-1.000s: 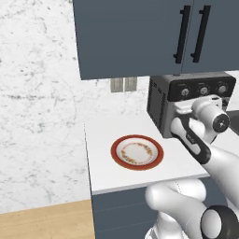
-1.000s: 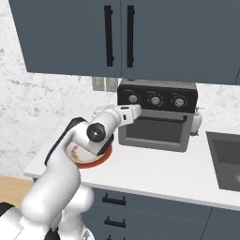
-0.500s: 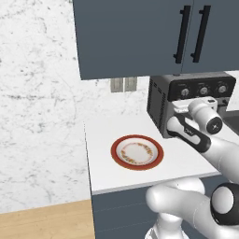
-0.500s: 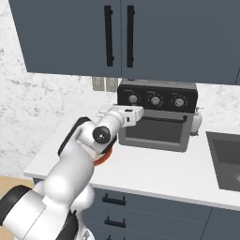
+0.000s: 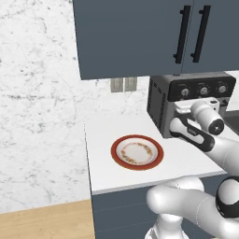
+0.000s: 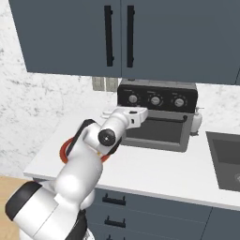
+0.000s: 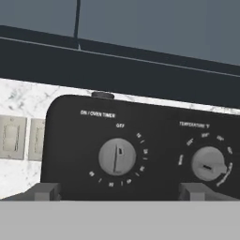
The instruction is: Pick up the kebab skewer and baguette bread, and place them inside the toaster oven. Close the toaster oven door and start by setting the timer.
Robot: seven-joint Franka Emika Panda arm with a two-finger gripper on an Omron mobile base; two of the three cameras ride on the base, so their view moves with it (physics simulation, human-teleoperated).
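The toaster oven (image 5: pixel 161 105) (image 6: pixel 157 123) stands at the back of the counter, and its glass door (image 6: pixel 157 132) is shut. My gripper (image 6: pixel 142 112) (image 5: pixel 183 110) hovers just in front of the oven's upper left corner. It is open with nothing between its fingertips (image 7: pixel 47 191). The hand view looks straight at the black control strip. The timer knob (image 7: pixel 117 157) sits midway above the fingertips with its mark near OFF. The temperature knob (image 7: pixel 209 164) is to its right. The kebab skewer and the baguette bread are hidden from view.
An empty red-rimmed plate (image 5: pixel 137 152) lies on the white counter (image 5: pixel 100 158) left of the oven. Blue-grey upper cabinets (image 6: pixel 117 33) hang overhead. Wall switches (image 7: pixel 13 138) sit left of the oven, a small white bottle (image 6: pixel 197 121) to its right, and a sink (image 6: pixel 225 157) beyond.
The hand has edged slightly right, closer to the oven's control strip, while the arm's elbow has shifted. The jaws stay open.
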